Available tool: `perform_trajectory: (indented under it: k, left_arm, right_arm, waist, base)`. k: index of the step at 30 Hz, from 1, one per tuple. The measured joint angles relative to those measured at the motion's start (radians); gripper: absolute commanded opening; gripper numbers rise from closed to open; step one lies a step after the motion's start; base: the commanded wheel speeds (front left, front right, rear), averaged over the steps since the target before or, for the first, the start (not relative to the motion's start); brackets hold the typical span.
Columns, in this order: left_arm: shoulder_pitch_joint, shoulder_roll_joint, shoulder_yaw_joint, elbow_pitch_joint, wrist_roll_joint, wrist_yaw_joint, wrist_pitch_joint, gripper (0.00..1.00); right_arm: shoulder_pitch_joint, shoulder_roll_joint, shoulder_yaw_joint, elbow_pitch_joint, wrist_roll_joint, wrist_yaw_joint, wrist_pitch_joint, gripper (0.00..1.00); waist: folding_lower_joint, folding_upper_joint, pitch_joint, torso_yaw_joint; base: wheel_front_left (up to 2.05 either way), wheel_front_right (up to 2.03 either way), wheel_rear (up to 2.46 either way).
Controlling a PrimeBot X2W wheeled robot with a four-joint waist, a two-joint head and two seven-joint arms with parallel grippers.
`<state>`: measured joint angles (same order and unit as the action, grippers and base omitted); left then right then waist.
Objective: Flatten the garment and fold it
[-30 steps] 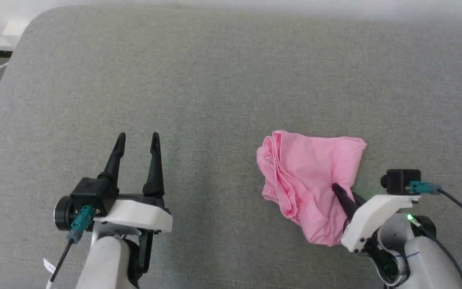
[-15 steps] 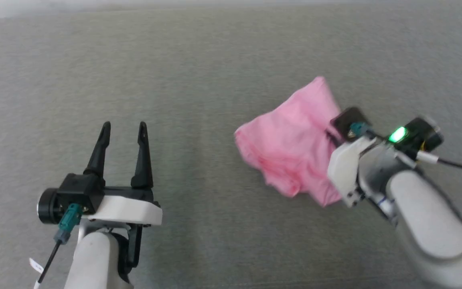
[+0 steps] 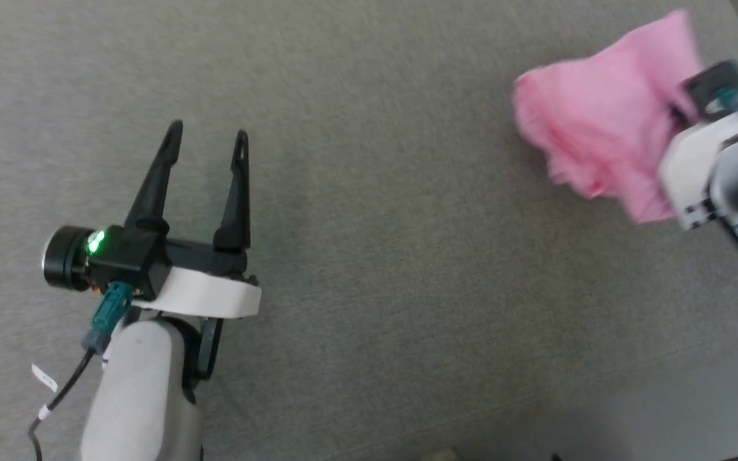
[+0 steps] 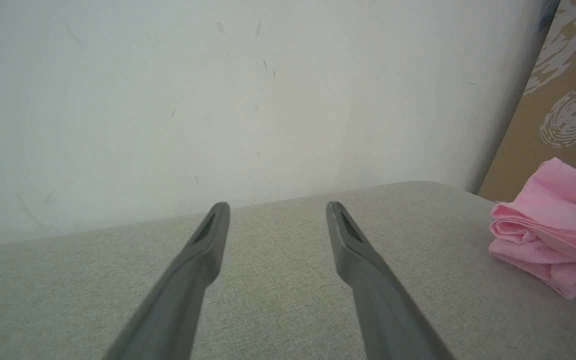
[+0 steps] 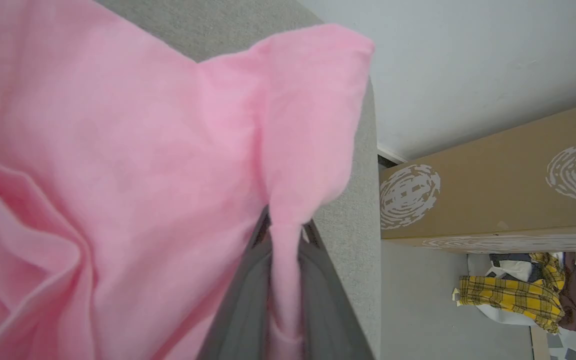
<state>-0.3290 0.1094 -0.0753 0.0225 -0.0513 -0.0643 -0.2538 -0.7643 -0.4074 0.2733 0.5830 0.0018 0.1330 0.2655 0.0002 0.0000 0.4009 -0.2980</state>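
Note:
The garment, a light-pink pair of shorts, hangs bunched at the upper right of the head view, over the grey cushion. My right gripper is shut on a fold of it, and the fingers pinch a strip of pink fabric between them in the right wrist view. At the left, my left gripper stands open and empty above the cushion, far from the cloth. Beyond its spread fingers, the garment shows at the right as a rumpled bundle resting partly on the cushion.
The cushion's right edge drops off close beside the garment. Past it stands a brown cardboard box, with a heap of clothes on the floor. A white wall rises behind the cushion.
The head view has swung. My right gripper has picked the garment's near edge up off the cushion and carried it right, toward the cushion's edge. The left gripper stays open.

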Motion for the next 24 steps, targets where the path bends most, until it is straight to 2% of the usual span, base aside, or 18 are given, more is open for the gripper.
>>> perform_trajectory:
  k: [8, 16, 17, 18, 24]
  left_arm:
    - [-0.029, 0.037, -0.013, -0.044, 0.011, -0.007, 0.035, 1.0]
    - [-0.031, 0.043, -0.012, -0.056, 0.007, -0.006, 0.037, 1.0]
    - [-0.032, 0.042, -0.013, -0.054, 0.007, -0.005, 0.034, 1.0]
    - [-0.032, 0.04, -0.015, -0.052, 0.005, -0.005, 0.033, 1.0]
    - [-0.031, 0.013, -0.028, -0.002, -0.016, -0.001, 0.012, 1.0]
  right_arm:
    - [-0.079, -0.052, -0.176, 0.169, -0.084, 0.0, -0.106, 0.0]
    - [-0.104, -0.046, -0.295, 0.24, -0.177, 0.0, -0.198, 0.0]
    - [-0.108, -0.045, -0.307, 0.246, -0.191, 0.0, -0.205, 0.19]
    - [-0.11, -0.044, -0.322, 0.252, -0.204, 0.0, -0.207, 0.99]
    - [-0.108, -0.039, -0.436, 0.26, -0.243, 0.0, -0.256, 1.0]
  waist:
    - [0.0001, 0.0, 0.125, -0.033]
    - [-0.0001, 0.0, 0.188, 0.001]
    - [-0.0001, 0.0, 0.189, 0.009]
    - [0.0, 0.0, 0.189, 0.017]
    - [-0.0002, 0.0, 0.15, 0.053]
  base:
    - [0.0, 0.0, 0.0]
    - [0.0, 0.0, 0.0]
    - [0.0, 0.0, 0.0]
    - [0.0, 0.0, 0.0]
    - [0.0, 0.0, 0.0]
